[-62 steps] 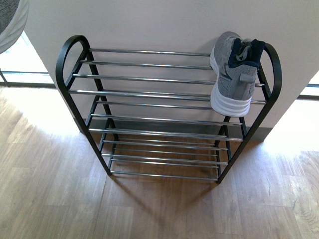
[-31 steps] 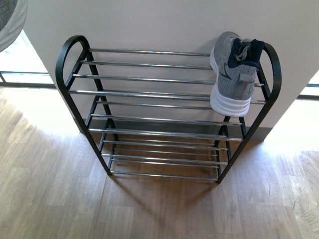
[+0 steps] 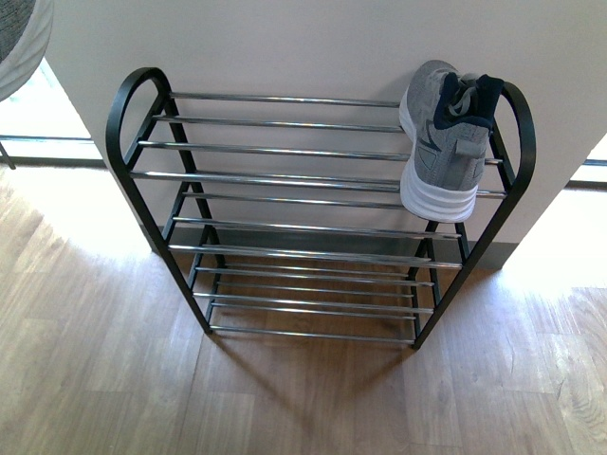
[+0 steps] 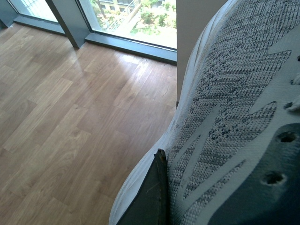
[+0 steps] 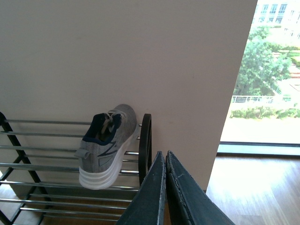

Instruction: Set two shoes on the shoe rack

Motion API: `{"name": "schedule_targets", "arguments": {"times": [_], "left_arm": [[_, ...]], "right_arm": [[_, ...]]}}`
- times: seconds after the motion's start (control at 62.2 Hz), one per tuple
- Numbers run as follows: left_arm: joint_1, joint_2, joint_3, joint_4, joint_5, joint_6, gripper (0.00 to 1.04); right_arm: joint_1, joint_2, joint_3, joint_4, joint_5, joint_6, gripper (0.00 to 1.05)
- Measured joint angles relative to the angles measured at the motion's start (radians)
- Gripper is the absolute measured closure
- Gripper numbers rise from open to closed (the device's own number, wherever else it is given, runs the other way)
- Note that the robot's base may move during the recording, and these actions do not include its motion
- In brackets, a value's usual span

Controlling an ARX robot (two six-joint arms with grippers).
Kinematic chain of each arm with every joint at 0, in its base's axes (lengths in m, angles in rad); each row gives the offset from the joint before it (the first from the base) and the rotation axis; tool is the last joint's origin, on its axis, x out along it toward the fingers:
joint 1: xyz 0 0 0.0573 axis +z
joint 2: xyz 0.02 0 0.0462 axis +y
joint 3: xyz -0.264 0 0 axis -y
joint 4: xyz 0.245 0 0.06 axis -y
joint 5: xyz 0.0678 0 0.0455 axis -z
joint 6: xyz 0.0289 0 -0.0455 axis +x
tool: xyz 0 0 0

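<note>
While the 1st sneaker (image 3: pixel 444 142) sits at the right end of the shoe rack (image 3: pixel 285 179), left fingers (image 4: pixel 151 201) clamp the 2nd sneaker (image 4: pixel 225 122) to carry it over. Empty right fingers (image 5: pixel 152 197) are together.

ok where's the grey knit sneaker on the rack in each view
Front view: grey knit sneaker, right end of the chrome-barred rack's top tier.
Left wrist view: not in it; that is the other sneaker, held.
Right wrist view: on the bars beside the loop.
Shared landmark: the rack's black end loop.
</note>
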Motion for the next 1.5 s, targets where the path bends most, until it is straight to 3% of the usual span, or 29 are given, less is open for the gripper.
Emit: {"name": "schedule_targets", "arguments": {"times": [0.145,0.257,0.788,0.965,1.061,1.238,1.35,1.495], "left_arm": [[0.000,0.000,0.000,0.000,0.000,0.000,1.03],[0.000,0.000,0.000,0.000,0.000,0.000,1.03],[0.000,0.000,0.000,0.000,0.000,0.000,1.03],[0.000,0.000,0.000,-0.002,-0.001,-0.003,1.03],[0.001,0.051,0.033,-0.041,0.018,-0.099,1.03],[0.019,0.314,0.187,0.039,0.183,-0.199,1.03],[-0.004,0.592,0.398,0.082,0.352,-0.262,1.03],[-0.063,0.864,0.649,0.042,0.472,-0.275,1.03]], "right_arm": [[0.000,-0.034,0.000,-0.034,0.000,0.000,1.03],[0.000,-0.170,0.000,-0.193,0.000,0.000,1.03],[0.000,-0.198,0.000,-0.203,0.000,0.000,1.03],[0.000,-0.198,0.000,-0.203,0.000,-0.002,0.76],[0.000,-0.198,0.000,-0.203,0.000,-0.002,0.61],[0.000,-0.199,0.000,-0.203,0.000,-0.002,0.33],[0.000,-0.199,0.000,-0.203,0.000,-0.002,0.09],[0.000,-0.199,0.000,-0.203,0.000,-0.002,0.09]]}}
